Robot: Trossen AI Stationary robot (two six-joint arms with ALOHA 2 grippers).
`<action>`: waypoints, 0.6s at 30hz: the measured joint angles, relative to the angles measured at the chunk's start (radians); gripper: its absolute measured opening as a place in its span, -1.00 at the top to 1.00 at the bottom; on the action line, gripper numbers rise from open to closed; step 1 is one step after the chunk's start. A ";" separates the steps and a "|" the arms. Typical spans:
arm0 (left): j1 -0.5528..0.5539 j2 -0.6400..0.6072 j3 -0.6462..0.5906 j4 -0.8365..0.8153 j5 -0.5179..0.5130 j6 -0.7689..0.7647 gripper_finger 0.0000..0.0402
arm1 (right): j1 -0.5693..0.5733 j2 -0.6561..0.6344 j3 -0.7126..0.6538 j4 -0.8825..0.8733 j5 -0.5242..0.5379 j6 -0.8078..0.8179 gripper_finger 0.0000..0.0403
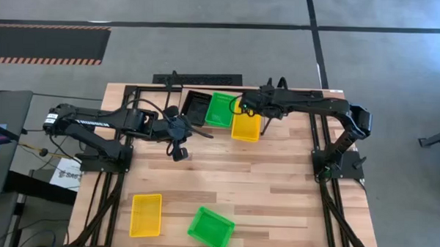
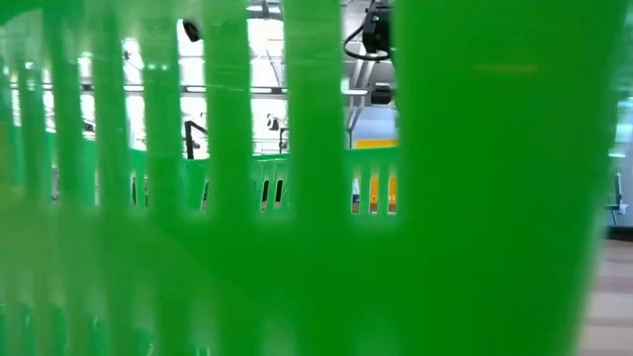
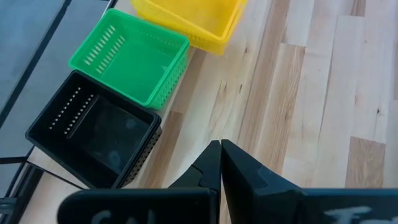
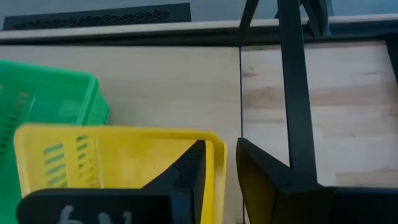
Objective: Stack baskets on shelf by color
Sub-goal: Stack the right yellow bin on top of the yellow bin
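**Baskets on and off the shelf: holdings at this moment**

Right gripper [image 4: 217, 171]: fingers parted, straddling the rim of the yellow basket stack [image 4: 118, 158]; one finger stands inside the wall, the other outside. Whether the pads touch the rim cannot be told. This gripper sits over the far side of the table, at the shelf.

Just beside that gripper, on the side toward the left arm: a green basket [image 1: 221, 109] next to the yellow one, with its wall close against it.

Beyond the green one, still farther from the right gripper: a black basket [image 1: 198, 106], last in the row of three.

Shelf [image 1: 280, 92]: light plank in a thin black wire frame along the table's far edge, carrying the row of three.

Left gripper [image 3: 221, 165]: fingers pressed together, holding nothing. It hangs over bare table [image 1: 276, 184], near the black basket and on the near side of the row.

Well apart from both grippers, at the table's near edge: one lone yellow basket [image 1: 146, 214] and, beside it, one lone green basket [image 1: 210, 228], turned askew. The latter's slotted wall fills the low view.
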 joint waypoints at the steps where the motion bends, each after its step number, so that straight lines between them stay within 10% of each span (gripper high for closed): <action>1: 0.000 0.000 0.000 0.000 0.000 0.000 1.00 | -0.013 0.000 0.000 0.014 0.000 -0.020 0.46; 18: 0.000 0.000 0.000 0.000 -0.002 -0.019 1.00 | -0.099 0.001 0.053 0.224 -0.086 -0.308 0.46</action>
